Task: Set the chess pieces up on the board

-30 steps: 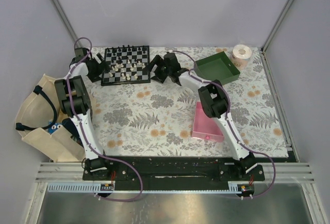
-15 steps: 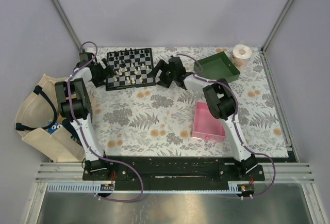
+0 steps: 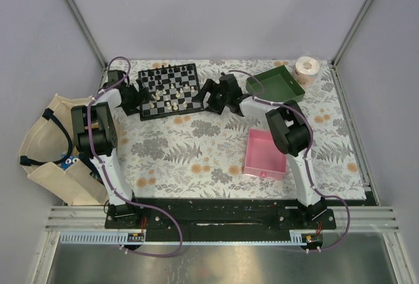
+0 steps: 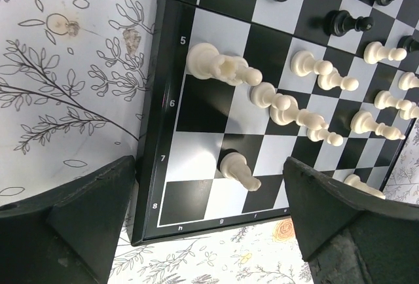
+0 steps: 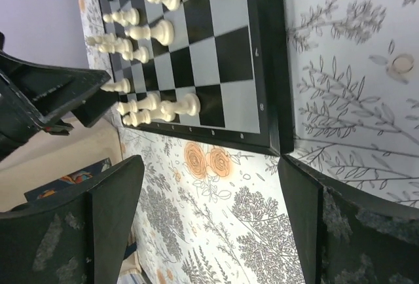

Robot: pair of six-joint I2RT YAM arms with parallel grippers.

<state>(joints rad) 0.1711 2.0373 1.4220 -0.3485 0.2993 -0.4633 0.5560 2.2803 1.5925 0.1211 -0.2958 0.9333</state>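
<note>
Top external view: the board (image 3: 169, 89) lies between left tool (image 3: 137, 98) and right tool (image 3: 207, 96), both spread wide, empty, flanking its near corners.

The board (image 3: 170, 88) has slid right on the desk (image 3: 196, 150), from the upper left toward the upper middle of the top view, and turned slightly counter-clockwise. The left fingers (image 4: 85, 222) and right fingers (image 5: 98, 215), spread wide at its sides, have shifted right with it.
</note>
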